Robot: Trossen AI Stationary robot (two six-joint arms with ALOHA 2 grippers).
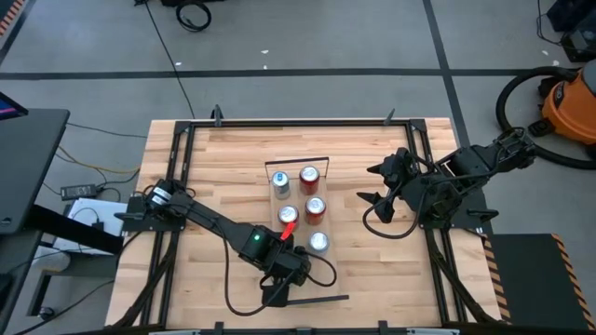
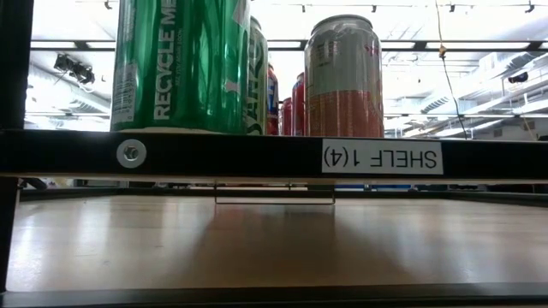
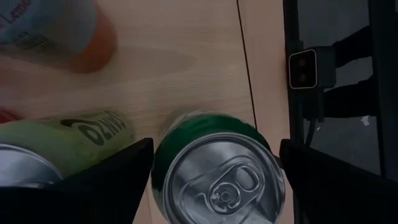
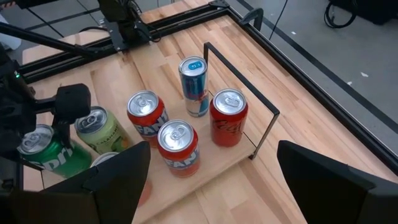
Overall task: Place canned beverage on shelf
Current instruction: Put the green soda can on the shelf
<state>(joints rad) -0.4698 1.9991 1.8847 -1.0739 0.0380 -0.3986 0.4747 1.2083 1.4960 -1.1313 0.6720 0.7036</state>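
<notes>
Grey concrete floor with taped lines surrounds the pale slatted-wood table (image 1: 205, 167) in its black metal frame; an orange shop vacuum (image 1: 570, 102) sits off the far right corner, and cables trail on the floor. Low view looks under a black rail labelled SHELF 1(4) into a bright room with ceiling lights.

The long narrow pale-wood shelf board (image 1: 296, 197) with thin black wire end rails lies mid-table and already carries cans: a blue-silver slim can (image 4: 194, 86), a dark red can (image 4: 229, 116) and two red-and-silver cans (image 4: 176, 148).

Your left gripper (image 3: 211, 163) sits at the near end of the board, its fingers (image 3: 112, 180) spread wide on either side of the green aluminium can (image 3: 217, 177), which stands upright on the board. The fingers appear clear of it, so it looks released, not gripped.

Watch these:
- Lifting away crooked could drag a finger against the green can and tip it.
- A pale yellow-green can (image 3: 68, 134) stands just beside the inner finger; a sideways swing would knock it.
- The green can sits near the board's edge, so any nudge outward could drop it onto the table.

Your right gripper (image 1: 377, 197) waits over the table's right side, fingers wide apart, holding nothing.
</notes>
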